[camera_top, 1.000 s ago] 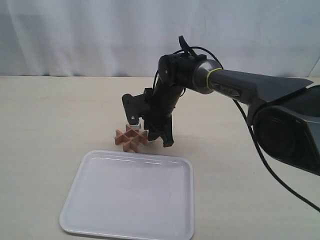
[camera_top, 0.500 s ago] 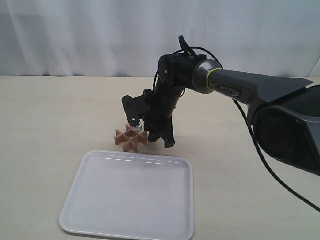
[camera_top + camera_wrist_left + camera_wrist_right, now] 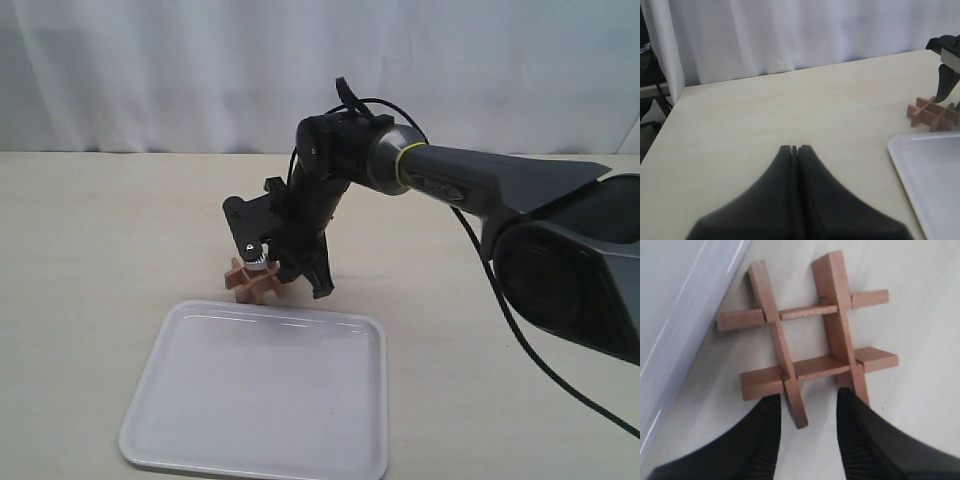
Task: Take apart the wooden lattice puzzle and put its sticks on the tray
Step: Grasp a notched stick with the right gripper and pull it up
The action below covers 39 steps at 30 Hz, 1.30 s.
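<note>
The wooden lattice puzzle [image 3: 252, 285] lies assembled on the table just beyond the far rim of the white tray [image 3: 262, 400]. All four sticks are still interlocked in a hash shape [image 3: 805, 335]. My right gripper [image 3: 285, 270] points down at the puzzle and is open. In the right wrist view the end of one stick lies between its fingers [image 3: 809, 405], and one finger covers the end of the neighbouring stick. My left gripper [image 3: 794, 148] is shut on nothing, high over bare table far from the puzzle [image 3: 934, 112]. It does not show in the exterior view.
A white curtain hangs behind the far table edge. The tray's far left corner and its rim [image 3: 685, 335] lie right beside the puzzle. The right arm's dark body fills the right side of the exterior view.
My right gripper has moved left over the puzzle. The puzzle has shifted slightly left with it and sits at a slightly different angle. The tray is unmoved.
</note>
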{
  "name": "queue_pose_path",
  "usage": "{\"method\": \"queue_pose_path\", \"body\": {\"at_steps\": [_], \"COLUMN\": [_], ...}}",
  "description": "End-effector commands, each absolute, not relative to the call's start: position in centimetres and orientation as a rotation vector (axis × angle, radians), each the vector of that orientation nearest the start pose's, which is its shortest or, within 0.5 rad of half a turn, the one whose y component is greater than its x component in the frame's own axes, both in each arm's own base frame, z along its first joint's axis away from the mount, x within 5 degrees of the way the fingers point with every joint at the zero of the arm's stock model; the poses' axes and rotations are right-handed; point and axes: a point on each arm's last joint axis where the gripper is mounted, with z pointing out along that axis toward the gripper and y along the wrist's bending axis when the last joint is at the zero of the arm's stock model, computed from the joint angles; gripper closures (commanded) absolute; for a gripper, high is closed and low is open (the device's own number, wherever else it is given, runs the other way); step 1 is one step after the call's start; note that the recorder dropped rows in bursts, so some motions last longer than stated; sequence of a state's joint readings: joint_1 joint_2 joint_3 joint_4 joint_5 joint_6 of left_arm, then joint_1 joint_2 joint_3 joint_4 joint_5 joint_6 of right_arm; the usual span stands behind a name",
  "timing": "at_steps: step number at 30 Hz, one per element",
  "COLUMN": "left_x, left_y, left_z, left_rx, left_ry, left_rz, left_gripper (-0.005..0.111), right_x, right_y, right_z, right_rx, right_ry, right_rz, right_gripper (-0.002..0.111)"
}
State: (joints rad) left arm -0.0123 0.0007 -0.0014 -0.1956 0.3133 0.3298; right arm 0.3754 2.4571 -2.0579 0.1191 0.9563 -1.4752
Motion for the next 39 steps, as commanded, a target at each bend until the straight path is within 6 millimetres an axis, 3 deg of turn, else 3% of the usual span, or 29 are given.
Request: {"method": "queue_pose_path", "body": {"at_steps": [1, 10, 21, 35, 39], "left_x": [5.4, 5.4, 5.4, 5.4, 5.4], "left_y": [-0.6, -0.6, -0.6, -0.6, -0.6], "left_z": [18.6, 18.6, 18.6, 18.6, 18.6], "left_rx": [0.174, 0.174, 0.174, 0.174, 0.174], "left_ry": [1.774, 1.774, 1.774, 1.774, 1.774], "left_rz": [0.037, 0.037, 0.037, 0.037, 0.037], "left_gripper": [0.107, 0.107, 0.107, 0.107, 0.107], "right_x": [47.4, 47.4, 47.4, 47.3, 46.9], "right_y": [19.6, 19.5, 19.3, 19.2, 19.4], "right_z": [13.0, 13.0, 13.4, 16.0, 17.9], "right_rx": [-2.244, -2.251, -2.273, -2.229, -2.151], "right_ry": [1.765, 1.77, 1.756, 1.743, 1.771], "right_rz": [-0.088, -0.08, -0.129, -0.152, -0.115], "right_gripper": [0.074, 0.103, 0.103, 0.103, 0.103]}}
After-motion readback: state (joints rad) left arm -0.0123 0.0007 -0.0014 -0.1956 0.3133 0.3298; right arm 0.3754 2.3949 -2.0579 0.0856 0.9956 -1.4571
